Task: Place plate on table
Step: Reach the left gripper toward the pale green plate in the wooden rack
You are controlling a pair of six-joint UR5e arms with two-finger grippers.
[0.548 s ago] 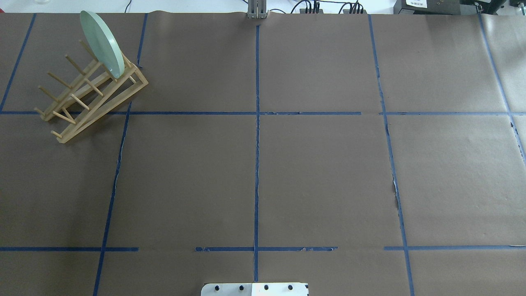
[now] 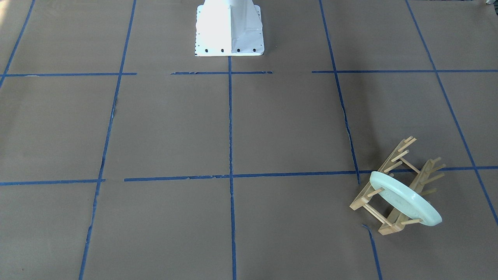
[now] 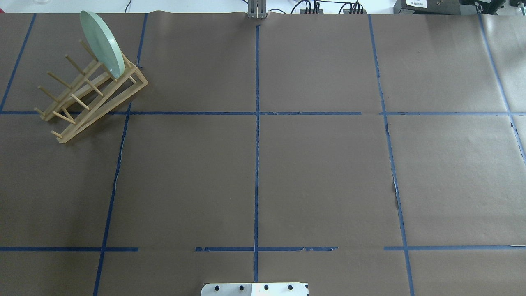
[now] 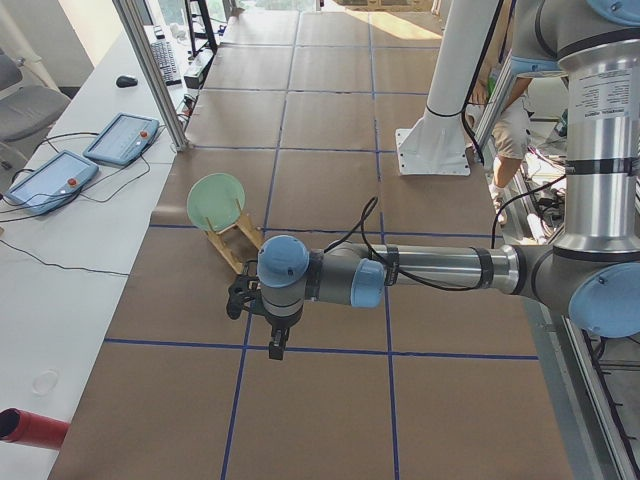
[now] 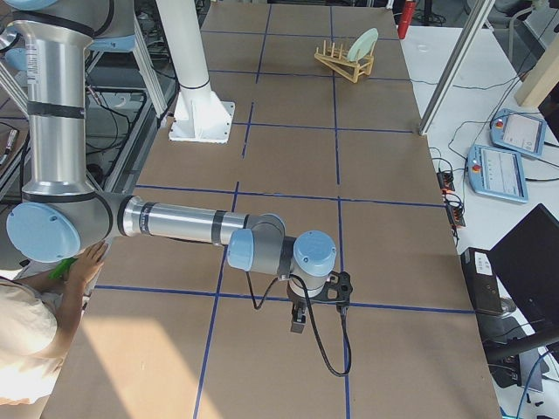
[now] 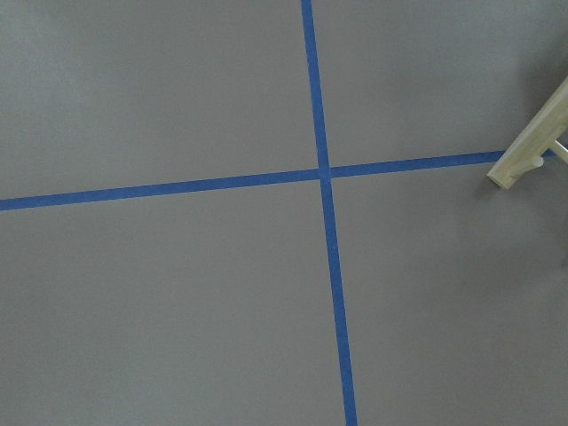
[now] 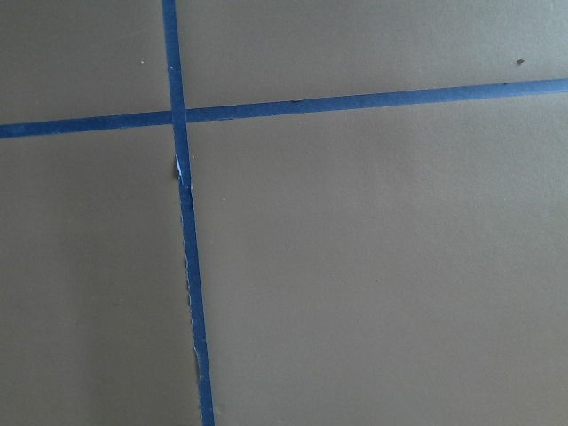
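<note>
Overhead looked down from behind the white base (image 3: pixel 254 289); the front camera faced that base from opposite; both shared the rack (image 3: pixel 102 111) far from it. Wrist cameras sat close over the table (image 6: pixel 177 293)

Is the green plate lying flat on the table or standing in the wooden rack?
Standing in the rack, tilted on edge: the plate leans between pegs at one end, not flat on the table.
</note>
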